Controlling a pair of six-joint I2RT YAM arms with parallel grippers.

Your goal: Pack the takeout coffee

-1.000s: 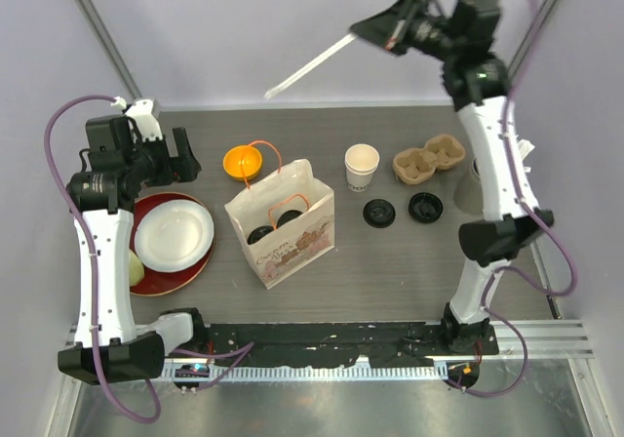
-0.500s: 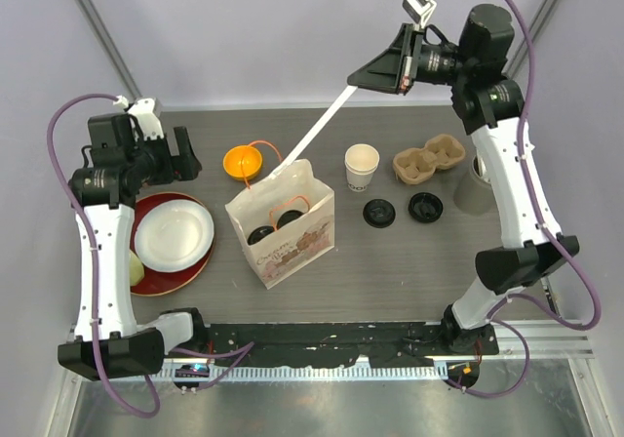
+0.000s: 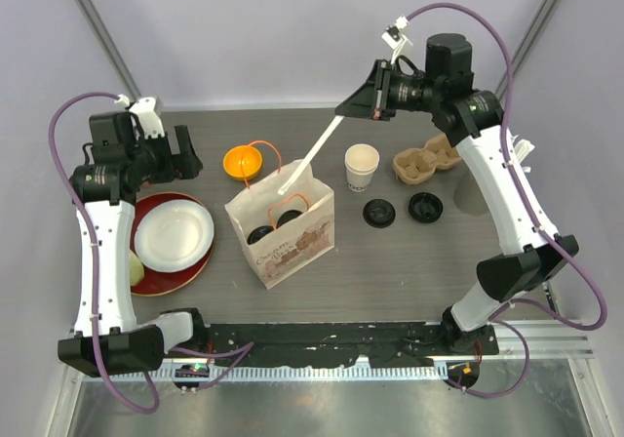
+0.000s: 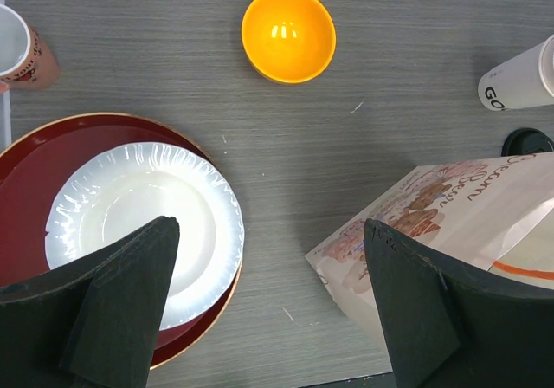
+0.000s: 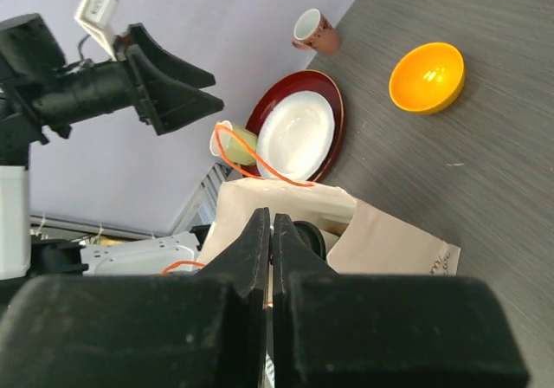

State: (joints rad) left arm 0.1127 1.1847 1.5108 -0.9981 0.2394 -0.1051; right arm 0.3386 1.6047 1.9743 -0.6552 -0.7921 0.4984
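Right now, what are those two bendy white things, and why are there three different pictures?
Those are two robot arms, and each one ends in a two-finger pincher called a gripper. The top picture is taken from above and behind them. The other two come from small cameras on the wrists, so the black shapes at their bottom edges are each arm's own fingers.

On the grey table stands a paper bag with two lidded coffee cups inside. There are also an open paper cup, two loose black lids, a cardboard cup carrier, an orange bowl and a white plate on a red plate.

The right gripper pinches a long white stick whose far end reaches the bag's opening. The left gripper is open and holds nothing.
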